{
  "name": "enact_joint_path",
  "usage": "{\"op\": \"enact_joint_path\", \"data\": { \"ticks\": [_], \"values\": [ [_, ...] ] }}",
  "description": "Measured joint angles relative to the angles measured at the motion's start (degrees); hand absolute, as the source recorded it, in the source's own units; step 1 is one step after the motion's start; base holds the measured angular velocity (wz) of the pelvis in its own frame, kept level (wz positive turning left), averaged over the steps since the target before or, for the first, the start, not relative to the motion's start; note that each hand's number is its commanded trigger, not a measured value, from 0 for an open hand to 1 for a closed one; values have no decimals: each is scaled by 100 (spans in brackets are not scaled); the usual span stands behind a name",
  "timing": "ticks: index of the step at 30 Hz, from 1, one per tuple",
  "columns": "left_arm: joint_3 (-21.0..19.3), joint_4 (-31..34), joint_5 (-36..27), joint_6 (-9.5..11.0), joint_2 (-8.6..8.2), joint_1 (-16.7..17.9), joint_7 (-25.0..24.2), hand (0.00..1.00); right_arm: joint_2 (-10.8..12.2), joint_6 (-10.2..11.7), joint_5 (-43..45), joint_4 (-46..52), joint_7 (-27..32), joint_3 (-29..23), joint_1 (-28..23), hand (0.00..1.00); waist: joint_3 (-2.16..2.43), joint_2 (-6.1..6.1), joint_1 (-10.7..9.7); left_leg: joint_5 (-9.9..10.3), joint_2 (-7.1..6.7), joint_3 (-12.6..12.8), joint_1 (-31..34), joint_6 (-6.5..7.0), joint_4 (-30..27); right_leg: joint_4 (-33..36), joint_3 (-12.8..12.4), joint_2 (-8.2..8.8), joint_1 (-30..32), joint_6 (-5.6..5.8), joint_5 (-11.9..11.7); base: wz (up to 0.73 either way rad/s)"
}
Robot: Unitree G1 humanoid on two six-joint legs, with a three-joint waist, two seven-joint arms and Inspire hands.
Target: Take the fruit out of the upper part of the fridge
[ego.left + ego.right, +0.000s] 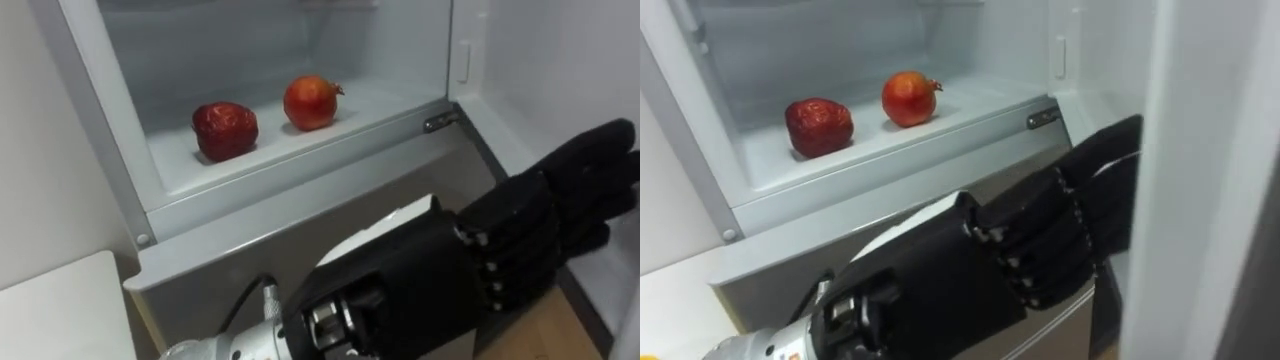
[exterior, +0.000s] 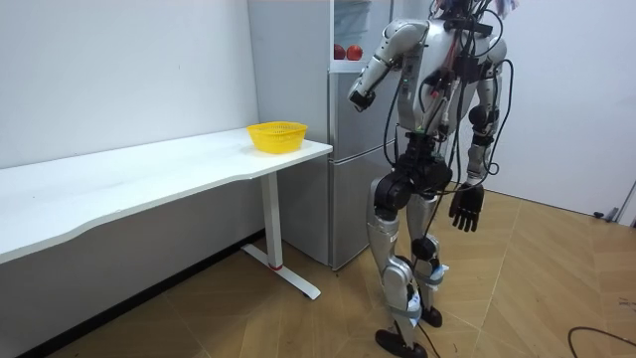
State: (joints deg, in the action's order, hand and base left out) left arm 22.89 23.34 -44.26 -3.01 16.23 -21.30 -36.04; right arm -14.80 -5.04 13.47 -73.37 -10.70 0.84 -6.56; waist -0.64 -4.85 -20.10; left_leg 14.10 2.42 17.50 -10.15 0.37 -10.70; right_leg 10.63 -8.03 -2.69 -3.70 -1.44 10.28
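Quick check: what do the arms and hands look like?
The left hand is black with jointed fingers, a silver wrist, a dark cable and a white tag at its back. The right hand is black too. Both arms have silver-grey shells and dark joints.

A dark red lumpy fruit (image 1: pixel 225 130), possibly an apple, and a rounder pomegranate (image 1: pixel 311 102) sat side by side, apart, on the fridge shelf (image 1: pixel 385 103).

Walls (image 2: pixel 129 70): we saw them plain and white.
Floor (image 2: pixel 556 288): we found it wooden.
Table (image 2: pixel 149 174): we saw it white, along the wall.
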Motion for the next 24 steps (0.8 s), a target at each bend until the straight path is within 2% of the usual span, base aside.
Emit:
{"op": "enact_joint_path", "data": {
  "ticks": [4,11,18,24],
  "values": [
    [0,-99,-7,-74,-28,-192,26,0,-2,-3,-5,16,2,0,14,0,-1,2,-19,0,-1,1,0,0,0,2,-1,1,5,0,0,0],
    [34,-330,-11,-82,-201,-337,73,0,-4,-8,-138,39,73,5,17,0,1,7,-60,0,-2,-2,47,-1,-3,48,-5,-2,80,-2,-1,-1],
    [202,-592,-10,-170,-268,-781,251,0,-7,-91,-225,41,243,5,-25,0,1,8,-65,0,-5,52,41,-1,-2,47,-80,-15,89,4,-5,-2],
    [260,-654,-6,-192,-357,-845,302,0,-9,-133,-269,42,242,6,-25,0,11,-7,-150,0,11,117,47,-1,-2,110,-138,-37,155,3,-6,-10]
  ]
}}
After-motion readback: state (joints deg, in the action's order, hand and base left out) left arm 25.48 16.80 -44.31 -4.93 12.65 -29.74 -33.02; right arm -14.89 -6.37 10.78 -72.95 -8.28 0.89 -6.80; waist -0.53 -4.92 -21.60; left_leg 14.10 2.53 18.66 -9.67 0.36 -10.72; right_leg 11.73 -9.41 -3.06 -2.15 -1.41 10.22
